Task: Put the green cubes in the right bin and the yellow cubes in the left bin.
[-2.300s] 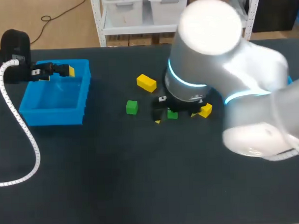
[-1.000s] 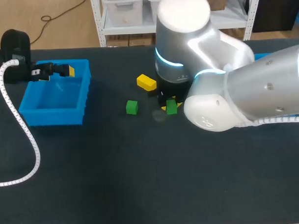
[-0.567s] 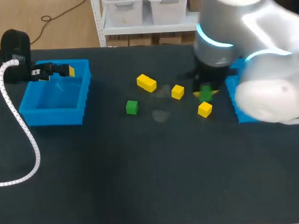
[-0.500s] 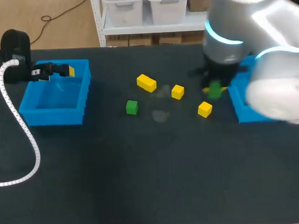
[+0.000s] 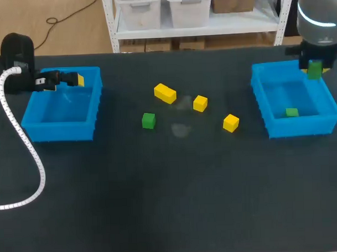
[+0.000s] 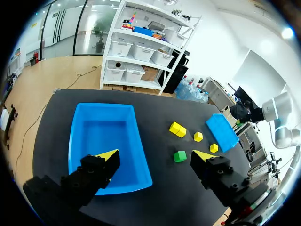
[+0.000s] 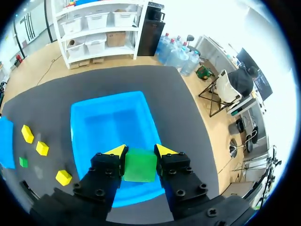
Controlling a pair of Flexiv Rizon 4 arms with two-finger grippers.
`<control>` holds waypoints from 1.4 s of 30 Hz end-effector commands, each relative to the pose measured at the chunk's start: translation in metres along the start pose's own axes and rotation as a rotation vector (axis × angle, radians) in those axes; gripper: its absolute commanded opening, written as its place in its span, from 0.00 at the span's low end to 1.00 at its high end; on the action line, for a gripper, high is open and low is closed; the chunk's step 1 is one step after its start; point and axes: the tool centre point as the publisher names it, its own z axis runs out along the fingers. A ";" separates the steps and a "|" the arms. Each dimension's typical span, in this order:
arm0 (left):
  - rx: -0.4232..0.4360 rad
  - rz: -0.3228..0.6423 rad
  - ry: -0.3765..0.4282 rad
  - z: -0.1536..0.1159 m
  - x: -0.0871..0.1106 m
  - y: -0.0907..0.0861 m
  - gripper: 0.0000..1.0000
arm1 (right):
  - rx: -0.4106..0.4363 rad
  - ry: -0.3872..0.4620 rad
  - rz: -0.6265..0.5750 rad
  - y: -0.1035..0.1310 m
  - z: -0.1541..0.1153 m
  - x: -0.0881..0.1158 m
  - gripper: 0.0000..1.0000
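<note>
Grips a green cube (image 7: 139, 165) in the right hand (image 7: 140, 151). Hangs directly over the right bin (image 7: 108, 117) at the worktop's (image 5: 171, 203) right edge; needs only a straight drop

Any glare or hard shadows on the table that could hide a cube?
Head view: two faint pale sheens on the table between the cubes, covering none; shadows soft. Right wrist view: green cube in the right gripper evenly lit; right bin glare-free. Left wrist view: left bin glare-free.
</note>
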 end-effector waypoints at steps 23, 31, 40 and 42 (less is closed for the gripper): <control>0.007 0.001 -0.006 0.000 0.001 0.001 1.00 | -0.250 -0.163 -0.478 0.162 -0.095 0.035 1.00; 0.007 0.001 -0.006 0.000 0.001 0.001 1.00 | -0.386 -0.130 -0.558 0.242 -0.116 0.101 1.00; 0.007 0.001 -0.006 0.000 0.001 0.001 1.00 | -0.443 -0.012 -0.460 0.311 -0.104 0.160 1.00; 0.007 0.001 -0.006 0.000 0.001 0.001 1.00 | -0.456 0.029 -0.418 0.323 -0.099 0.165 1.00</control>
